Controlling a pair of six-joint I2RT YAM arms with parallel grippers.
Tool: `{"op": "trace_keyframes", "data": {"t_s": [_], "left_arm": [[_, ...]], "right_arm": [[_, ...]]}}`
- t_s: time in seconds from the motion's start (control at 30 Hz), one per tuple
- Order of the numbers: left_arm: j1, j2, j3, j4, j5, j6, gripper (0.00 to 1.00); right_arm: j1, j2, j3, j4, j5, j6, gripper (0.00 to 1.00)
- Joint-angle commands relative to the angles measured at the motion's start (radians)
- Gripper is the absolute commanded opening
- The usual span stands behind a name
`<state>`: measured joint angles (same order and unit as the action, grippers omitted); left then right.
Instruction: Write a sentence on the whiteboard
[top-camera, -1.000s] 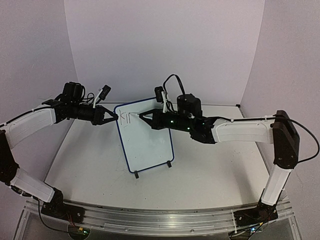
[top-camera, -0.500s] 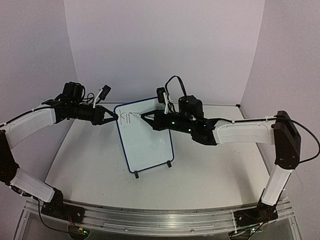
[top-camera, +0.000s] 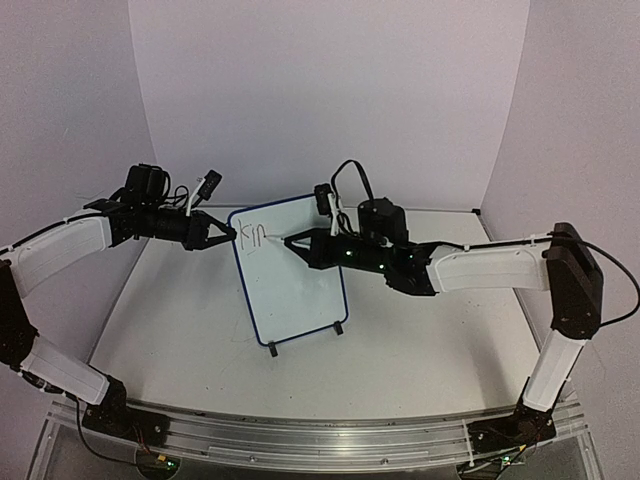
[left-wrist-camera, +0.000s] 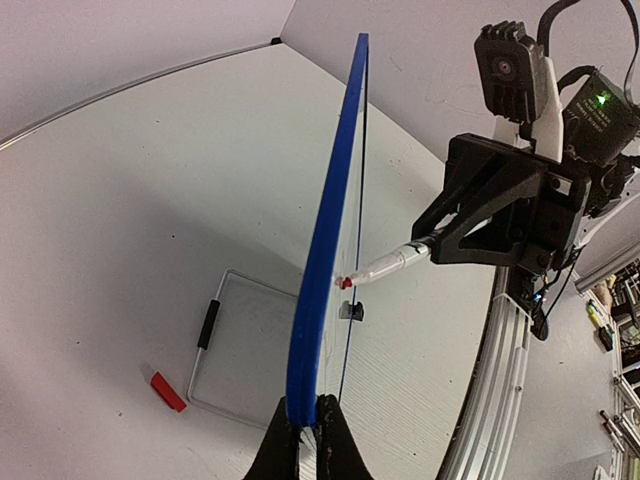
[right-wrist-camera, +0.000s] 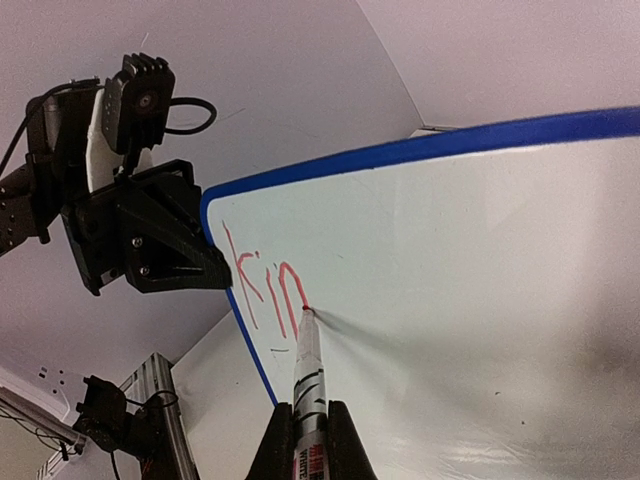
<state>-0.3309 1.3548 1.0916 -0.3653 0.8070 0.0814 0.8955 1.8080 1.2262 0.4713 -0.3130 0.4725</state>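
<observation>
Only the right wrist view makes the red writing (right-wrist-camera: 262, 290) legible: "kin", marker (right-wrist-camera: 308, 380) tip touching it. Left gripper (top-camera: 231, 236) pinches the whiteboard (top-camera: 290, 280) edge and right gripper (top-camera: 291, 241) clamps the marker. Forearms level, whiteboard upright mid-counter.

The whiteboard (top-camera: 295, 285) stands on its feet (top-camera: 273, 350) near the middle of the table (top-camera: 430, 345), between the two arms. The left gripper (top-camera: 230, 236) comes in from the left and pinches the board's upper left edge, while the right gripper (top-camera: 290, 241) reaches in from the right, in front of the board's face, clamping a marker (right-wrist-camera: 308, 390). The marker's tip touches the board near its top left corner, just right of the letters (right-wrist-camera: 262, 290) there.
</observation>
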Motion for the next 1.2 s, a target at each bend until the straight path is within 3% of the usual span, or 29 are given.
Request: {"op": "trace_keyframes", "data": {"t_s": [0.0,0.43,0.87,1.17], "left_arm": [[-0.019,-0.013,0.004,-0.056,-0.035,0.061,0.00],[-0.020,-0.014,0.004,-0.058,-0.041,0.063,0.00],[-0.020,-0.018,0.003,-0.058,-0.037,0.062,0.00],[-0.022,-0.021,0.001,-0.060,-0.040,0.064,0.00]], "right_arm": [[-0.007,-0.028,-0.025,-0.020,0.038,0.013,0.00],[-0.006,-0.047,-0.034,-0.021,0.002,0.012,0.00],[-0.018,-0.194,-0.085,-0.054,-0.063,-0.021,0.00],[-0.060,-0.141,-0.050,-0.050,-0.184,-0.024,0.00]]}}
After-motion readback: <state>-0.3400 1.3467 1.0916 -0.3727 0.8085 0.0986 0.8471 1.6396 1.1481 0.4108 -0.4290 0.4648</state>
